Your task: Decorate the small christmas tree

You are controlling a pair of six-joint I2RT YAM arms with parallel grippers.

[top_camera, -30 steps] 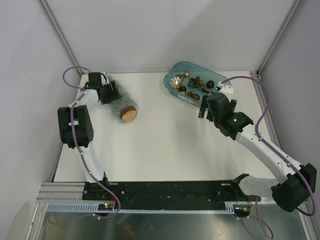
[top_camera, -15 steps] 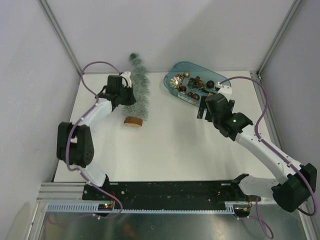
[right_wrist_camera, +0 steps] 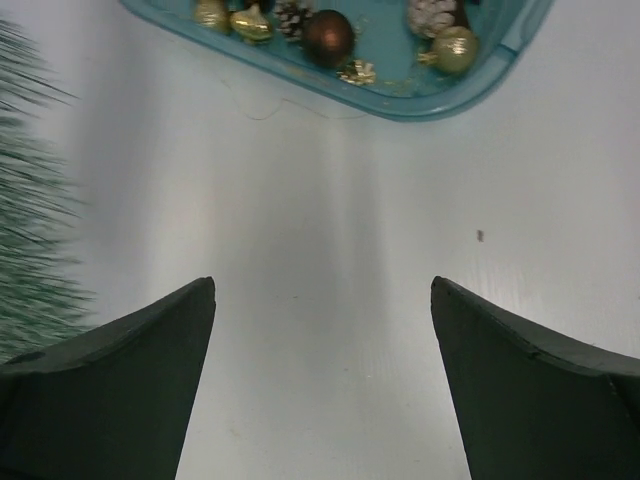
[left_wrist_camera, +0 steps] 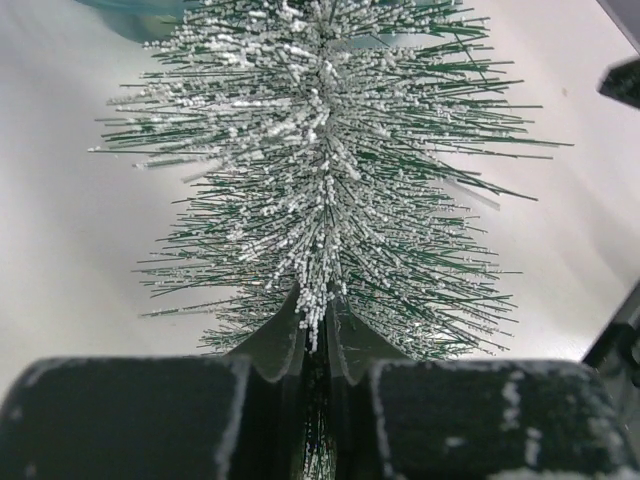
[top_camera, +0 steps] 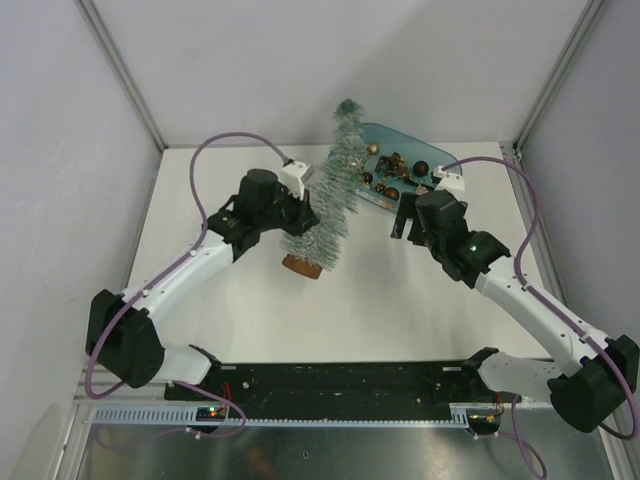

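While left gripper (left_wrist_camera: 315,338) grips tree (top_camera: 337,182), seemingly upright

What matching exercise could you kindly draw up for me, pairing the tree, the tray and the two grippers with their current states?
Things:
1. small christmas tree
2. teal tray
3. left gripper
4. right gripper

States:
A. open above the table
B. contains ornaments
C. shut on the tree's stem
D. frosted, leaning, with a wood-slice base

Pairs: 1-D, 2-B, 3-C, 4-A
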